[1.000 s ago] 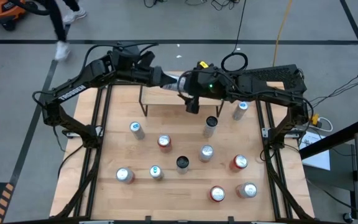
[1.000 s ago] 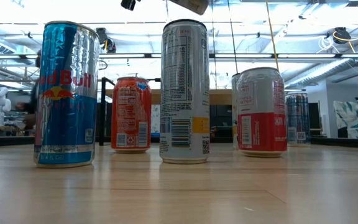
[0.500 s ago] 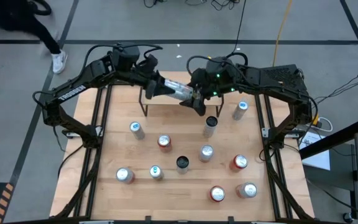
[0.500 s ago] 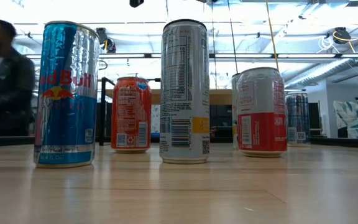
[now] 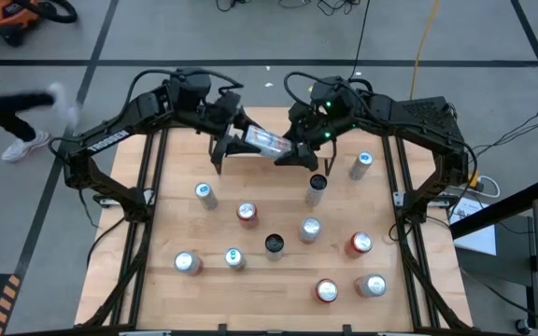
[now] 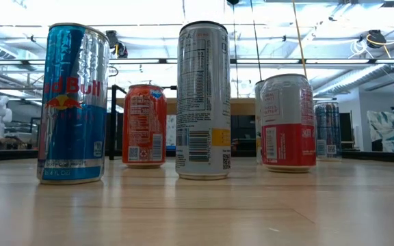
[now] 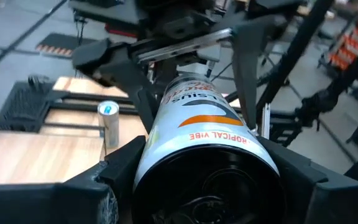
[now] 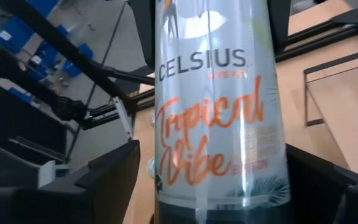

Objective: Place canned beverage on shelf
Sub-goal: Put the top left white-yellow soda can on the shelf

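Observation:
A slim white Celsius can point(image 5: 263, 142) lies level in the air between my two grippers, above the far middle of the table. Below it stands the small shelf point(image 5: 250, 159), which also shows in the right wrist view point(image 8: 331, 93). My left gripper point(image 5: 228, 140) is shut on the can's left end. My right gripper point(image 5: 297, 151) is open. Its fingers stand on either side of the can's right end point(image 8: 219, 186), with small gaps showing. My left gripper pinches the can's left end point(image 7: 166, 155) between its two fingers point(image 7: 114, 177), one on each side of the round wall. The fingers come level from the table's left and lie along the can. The can is lifted clear and lies about level, pointing toward the table's right.
Several cans stand upright on the wooden table nearer the front, among them a dark one point(image 5: 317, 186) and a silver one point(image 5: 361, 165) just near and right of my right gripper. A person walks on the floor beyond the table's left edge point(image 5: 17, 117).
My left gripper has carried the can a little toward the table's near edge, so more of its length shows. My right gripper has turned from pointing at the near edge to facing the can's right end. Both have risen out of the low view.

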Controlling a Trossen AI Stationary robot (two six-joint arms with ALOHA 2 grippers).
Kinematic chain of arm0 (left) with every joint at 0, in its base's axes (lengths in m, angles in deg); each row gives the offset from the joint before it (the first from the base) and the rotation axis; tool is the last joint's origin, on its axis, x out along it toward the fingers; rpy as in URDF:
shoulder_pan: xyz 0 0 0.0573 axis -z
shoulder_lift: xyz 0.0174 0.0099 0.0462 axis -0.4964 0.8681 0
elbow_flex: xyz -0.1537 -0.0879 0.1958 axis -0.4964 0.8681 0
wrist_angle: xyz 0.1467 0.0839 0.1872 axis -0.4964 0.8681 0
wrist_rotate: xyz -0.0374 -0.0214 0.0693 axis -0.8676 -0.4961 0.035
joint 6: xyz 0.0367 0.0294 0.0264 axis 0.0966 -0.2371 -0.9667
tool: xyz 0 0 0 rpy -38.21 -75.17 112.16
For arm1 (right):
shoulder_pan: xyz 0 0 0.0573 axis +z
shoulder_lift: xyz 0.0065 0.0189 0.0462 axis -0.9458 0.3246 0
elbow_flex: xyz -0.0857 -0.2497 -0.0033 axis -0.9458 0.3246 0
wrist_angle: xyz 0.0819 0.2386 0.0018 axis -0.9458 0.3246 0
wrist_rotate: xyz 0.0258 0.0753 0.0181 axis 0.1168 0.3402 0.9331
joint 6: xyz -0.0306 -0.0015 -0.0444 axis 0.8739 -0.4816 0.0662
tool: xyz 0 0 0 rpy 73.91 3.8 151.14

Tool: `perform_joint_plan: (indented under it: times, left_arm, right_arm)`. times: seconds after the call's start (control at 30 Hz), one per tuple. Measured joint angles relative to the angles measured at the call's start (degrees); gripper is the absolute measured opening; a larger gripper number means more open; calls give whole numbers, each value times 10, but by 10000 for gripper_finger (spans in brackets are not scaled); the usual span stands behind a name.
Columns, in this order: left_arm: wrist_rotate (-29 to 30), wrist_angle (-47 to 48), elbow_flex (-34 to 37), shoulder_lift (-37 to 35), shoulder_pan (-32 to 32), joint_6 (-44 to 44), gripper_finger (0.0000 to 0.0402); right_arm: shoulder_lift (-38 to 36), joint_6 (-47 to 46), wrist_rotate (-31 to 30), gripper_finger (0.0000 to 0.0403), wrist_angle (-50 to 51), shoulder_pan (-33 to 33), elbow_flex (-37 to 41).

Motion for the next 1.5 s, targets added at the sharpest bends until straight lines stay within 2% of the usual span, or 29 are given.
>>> perform_joint_plan:
  times: [0.47, 0.73, 0.87, 1.07, 1.2, 1.5]
  left_arm:
    - [3, 2, -1, 0, 5, -20, 251]
    - [15, 2, -1, -1, 5, -13, 254]
    - [29, -1, -1, -4, 6, 5, 286]
    - [80, -43, -1, -6, 12, 71, 358]
    - [110, -72, -2, -9, 10, 96, 392]
    - [255, -100, -2, -41, 10, 196, 395]
  right_arm:
    - [0, 15, -3, 221, 0, 0, 0]
    - [0, 22, -2, 226, -1, 0, 0]
    - [0, 26, -4, 225, -4, 0, 0]
    - [0, 39, -5, 225, -3, -3, 0]
    - [1, 43, -3, 224, 1, -6, 1]
    - [-16, 47, -4, 226, 32, -22, 1]
